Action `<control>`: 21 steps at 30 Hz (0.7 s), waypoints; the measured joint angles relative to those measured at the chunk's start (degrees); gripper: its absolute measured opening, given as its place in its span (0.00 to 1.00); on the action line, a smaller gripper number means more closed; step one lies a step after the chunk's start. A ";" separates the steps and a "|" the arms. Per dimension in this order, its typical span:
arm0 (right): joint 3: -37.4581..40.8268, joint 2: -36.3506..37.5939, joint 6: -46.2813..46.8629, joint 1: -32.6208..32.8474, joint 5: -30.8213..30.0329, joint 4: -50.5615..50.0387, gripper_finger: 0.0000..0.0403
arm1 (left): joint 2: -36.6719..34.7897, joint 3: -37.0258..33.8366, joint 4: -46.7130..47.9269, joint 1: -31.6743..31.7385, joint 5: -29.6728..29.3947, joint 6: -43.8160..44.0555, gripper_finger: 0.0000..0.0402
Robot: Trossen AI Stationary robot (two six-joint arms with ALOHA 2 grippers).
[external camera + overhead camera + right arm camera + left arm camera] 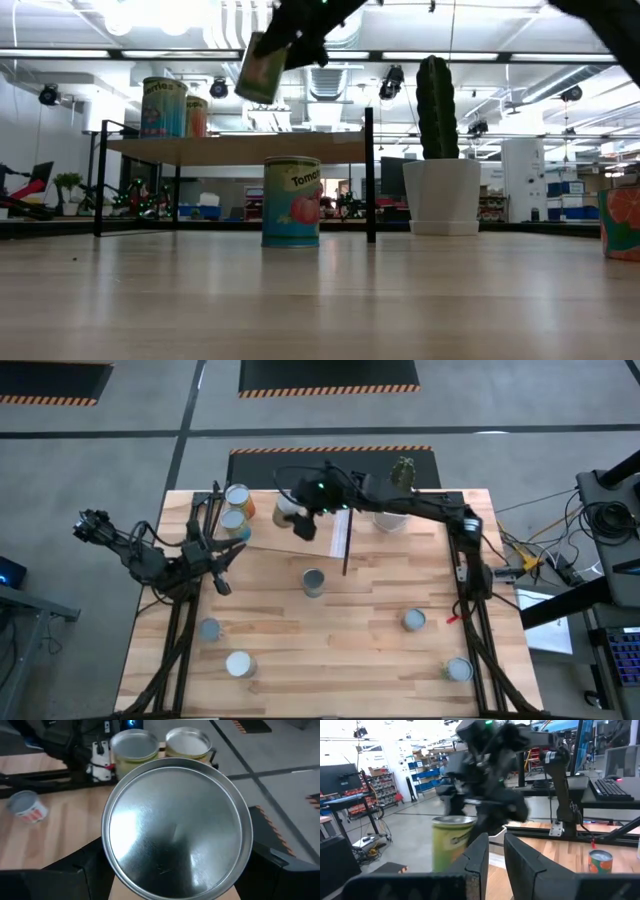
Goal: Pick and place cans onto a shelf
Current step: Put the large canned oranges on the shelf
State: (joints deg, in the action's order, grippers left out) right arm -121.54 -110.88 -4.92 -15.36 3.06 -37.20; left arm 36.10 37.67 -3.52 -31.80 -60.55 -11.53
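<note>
My right gripper is shut on a can with a greenish label, held in the air above the shelf, a pale panel on dark posts at the table's far left. In the right wrist view the can's silver top fills the picture. Two cans stand on the shelf's far-left end. A can with a tomato label stands on the table below the shelf's front edge. My left gripper waits, shut and empty, by the shelf's left posts. My right gripper pinches the can's round side wall between its two fingers, one on each side, just below the top rim. The can is lifted clear above the shelf and is tilted.
Several more cans stand on the table: at mid-table, near left, and near right. A white pot with a cactus stands at the far side, right of the shelf.
</note>
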 joint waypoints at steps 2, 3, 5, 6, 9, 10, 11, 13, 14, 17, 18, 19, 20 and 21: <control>-3.16 -2.79 -1.66 -1.32 0.44 -0.10 0.74 | 0.10 -0.02 -0.15 0.01 0.00 0.03 0.11; -4.46 -4.15 -2.42 -1.83 0.42 -0.26 0.74 | 0.13 -0.02 -0.35 0.01 0.00 0.07 0.11; -6.88 -6.58 -3.72 -2.77 0.53 -0.37 0.74 | 0.13 0.00 -0.69 0.01 -0.12 0.11 0.11; -8.03 -7.86 -4.11 -3.07 0.51 -0.48 0.74 | 0.17 0.00 -0.73 0.01 -0.39 0.11 0.11; -11.42 -11.06 -4.78 -3.64 0.46 -0.50 0.74 | 0.01 0.00 -1.27 0.01 -0.50 0.04 0.11; -12.50 -12.01 -4.86 -3.71 0.46 -0.44 0.74 | 0.00 0.02 -1.54 0.01 -0.50 0.03 0.11; -13.36 -12.81 -4.86 -3.81 0.48 -0.30 0.74 | -0.02 0.05 -1.57 0.01 -0.50 -0.03 0.11; -13.27 -13.30 -4.86 -4.07 0.49 1.18 0.74 | -0.33 0.05 -1.56 0.01 -0.51 -1.01 0.11; -13.11 -13.32 -4.83 -4.18 0.24 1.64 0.74 | -0.50 0.05 -1.57 0.02 -0.52 -1.58 0.11; -13.11 -13.54 -4.69 -4.56 -1.36 2.16 0.74 | -0.89 0.05 -1.65 0.03 -0.57 -1.93 0.11; -13.11 -13.50 -4.73 -4.73 -1.56 2.04 0.74 | -0.94 0.05 -1.65 0.02 -0.57 -1.95 0.11; -13.11 -13.50 -4.73 -4.87 -1.57 2.05 0.74 | -0.94 0.05 -1.65 0.03 -0.57 -1.96 0.11; -13.11 -13.50 -4.71 -4.90 -1.57 2.29 0.74 | -1.01 0.05 -1.65 0.03 -0.57 -2.26 0.11; -13.11 -13.50 -4.72 -4.92 -1.59 2.47 0.74 | -1.01 0.05 -1.67 0.03 -0.57 -2.67 0.11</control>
State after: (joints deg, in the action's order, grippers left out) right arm -134.65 -124.38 -9.65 -20.28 1.48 -34.73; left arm 35.09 37.71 -5.19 -31.77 -61.12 -14.20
